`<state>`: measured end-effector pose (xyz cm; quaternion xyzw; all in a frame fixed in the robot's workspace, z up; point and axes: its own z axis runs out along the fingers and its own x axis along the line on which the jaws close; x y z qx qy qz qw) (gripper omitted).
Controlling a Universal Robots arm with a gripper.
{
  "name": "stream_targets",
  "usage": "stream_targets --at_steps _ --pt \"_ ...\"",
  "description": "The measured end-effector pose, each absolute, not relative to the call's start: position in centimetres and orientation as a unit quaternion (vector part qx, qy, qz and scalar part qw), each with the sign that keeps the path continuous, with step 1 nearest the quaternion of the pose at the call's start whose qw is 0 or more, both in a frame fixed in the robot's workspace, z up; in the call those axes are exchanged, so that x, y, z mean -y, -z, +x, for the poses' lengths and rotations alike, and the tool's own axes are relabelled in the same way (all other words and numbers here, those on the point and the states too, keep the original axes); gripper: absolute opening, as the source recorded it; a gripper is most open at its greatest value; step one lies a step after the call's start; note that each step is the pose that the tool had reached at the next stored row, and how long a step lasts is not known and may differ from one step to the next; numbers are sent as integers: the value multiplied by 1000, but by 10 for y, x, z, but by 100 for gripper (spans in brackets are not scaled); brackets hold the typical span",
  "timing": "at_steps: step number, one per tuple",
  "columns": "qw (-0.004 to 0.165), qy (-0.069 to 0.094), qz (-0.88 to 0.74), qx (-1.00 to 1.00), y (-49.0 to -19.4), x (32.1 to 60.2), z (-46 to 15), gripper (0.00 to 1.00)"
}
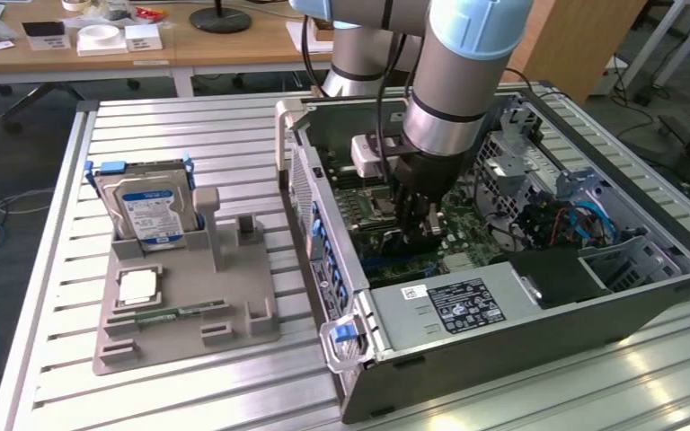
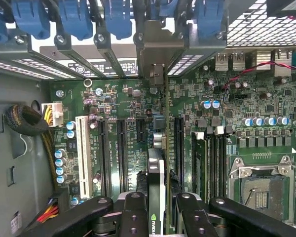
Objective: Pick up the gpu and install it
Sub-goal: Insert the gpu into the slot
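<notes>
My gripper (image 1: 422, 226) reaches down inside the open computer case (image 1: 632, 296), just above the motherboard. In the wrist view the gpu (image 2: 156, 170) shows edge-on, a thin dark card standing upright between the black fingers (image 2: 133, 210). The gripper (image 2: 158, 200) is shut on the card from both sides. The card's silver bracket (image 2: 152, 47) sits at the case's rear slot openings, among the blue slot clips (image 2: 118, 17). The card's lower edge runs along the motherboard between the black expansion slots (image 2: 122, 148); I cannot tell whether it is seated in a slot.
A grey holder (image 1: 183, 305) on the slatted table at the exterior view's left carries an upright hard drive (image 1: 147, 206), a small chip (image 1: 137, 285) and a memory stick (image 1: 177, 314). Inside the case are the power supply (image 1: 465, 305), the processor socket (image 2: 259, 190) and cable bundles (image 2: 24, 121).
</notes>
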<state>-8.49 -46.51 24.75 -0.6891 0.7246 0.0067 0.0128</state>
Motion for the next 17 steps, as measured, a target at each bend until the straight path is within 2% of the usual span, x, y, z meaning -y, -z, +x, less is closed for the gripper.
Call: stream_targets --at_steps 17 --pt "13 -7 -688 -726 -246 465 -85 27"
